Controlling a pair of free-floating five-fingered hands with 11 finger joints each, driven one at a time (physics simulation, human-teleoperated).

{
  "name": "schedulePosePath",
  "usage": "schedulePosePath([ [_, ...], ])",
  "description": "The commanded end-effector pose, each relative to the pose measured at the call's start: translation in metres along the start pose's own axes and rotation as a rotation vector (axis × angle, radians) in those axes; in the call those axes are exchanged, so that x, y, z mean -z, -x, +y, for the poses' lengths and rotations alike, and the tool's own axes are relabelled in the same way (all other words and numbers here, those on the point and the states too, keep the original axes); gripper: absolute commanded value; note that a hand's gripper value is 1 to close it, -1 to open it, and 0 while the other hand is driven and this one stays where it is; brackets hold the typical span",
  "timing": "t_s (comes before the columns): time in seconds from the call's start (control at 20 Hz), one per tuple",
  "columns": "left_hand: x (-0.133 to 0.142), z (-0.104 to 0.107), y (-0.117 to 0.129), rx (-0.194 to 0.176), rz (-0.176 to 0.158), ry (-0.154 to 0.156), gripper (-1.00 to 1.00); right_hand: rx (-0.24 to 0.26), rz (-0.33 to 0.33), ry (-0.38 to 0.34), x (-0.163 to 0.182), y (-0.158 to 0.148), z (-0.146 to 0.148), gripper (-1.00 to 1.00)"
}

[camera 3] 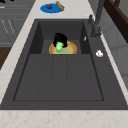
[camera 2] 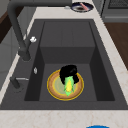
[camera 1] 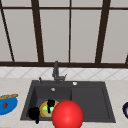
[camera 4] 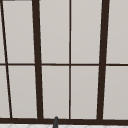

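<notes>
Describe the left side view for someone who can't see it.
A black hand is curled round a green-and-yellow corn cob over a yellow-rimmed plate in the basin of a dark sink. A dark faucet rises at the left.

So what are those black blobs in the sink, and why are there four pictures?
Those are two robot hands floating in a pretend computer kitchen. One camera faces the sink from the front, two look along it from each side, and one looks up at the window. The right hand curls round a corn cob on a yellow plate in the sink. The left hand hangs beside it. On the counter sit a blue plate and a dark bowl.
</notes>
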Motion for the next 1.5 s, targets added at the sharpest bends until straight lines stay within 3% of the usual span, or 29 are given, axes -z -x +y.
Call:
schedulePosePath([
  [0.0,0.0,0.0,0.0,0.0,0.0,0.0,0.0,-0.016,-0.07,0.057,0.018,0.011,0.012,1.0],
  [0.15,0.0,0.0,0.0,0.0,0.0,0.0,0.0,-0.001,-0.127,0.055,0.032,0.018,0.02,1.0],
  [0.25,0.0,0.0,0.0,0.0,0.0,0.0,0.0,0.03,-0.147,0.007,0.039,0.024,0.017,1.0],
  [0.45,0.0,0.0,0.0,0.0,0.0,0.0,0.0,0.036,-0.144,-0.098,0.054,0.02,0.017,1.0],
  [0.55,0.0,0.0,0.0,0.0,0.0,0.0,0.0,0.046,-0.088,-0.191,0.04,0.009,0.004,1.0],
  [0.6,0.0,0.0,0.0,0.0,0.0,0.0,0.0,0.047,-0.089,-0.203,0.039,0.007,0.002,-1.0],
  [0.65,0.0,0.0,0.0,0.0,0.0,0.0,0.0,0.006,-0.076,-0.185,0.033,0.006,-0.005,-1.0],
  [0.75,0.0,0.0,0.0,0.0,0.0,0.0,0.0,-0.015,-0.066,-0.094,0.027,0.002,-0.024,-1.0],
  [1.15,0.0,0.0,0.0,0.0,0.0,0.0,0.0,-0.041,-0.073,-0.023,0.014,0.007,-0.057,-1.0],
  [1.45,0.0,0.0,0.0,0.0,0.0,0.0,0.0,0.007,-0.09,-0.015,-0.013,0.027,-0.071,-1.0],
])
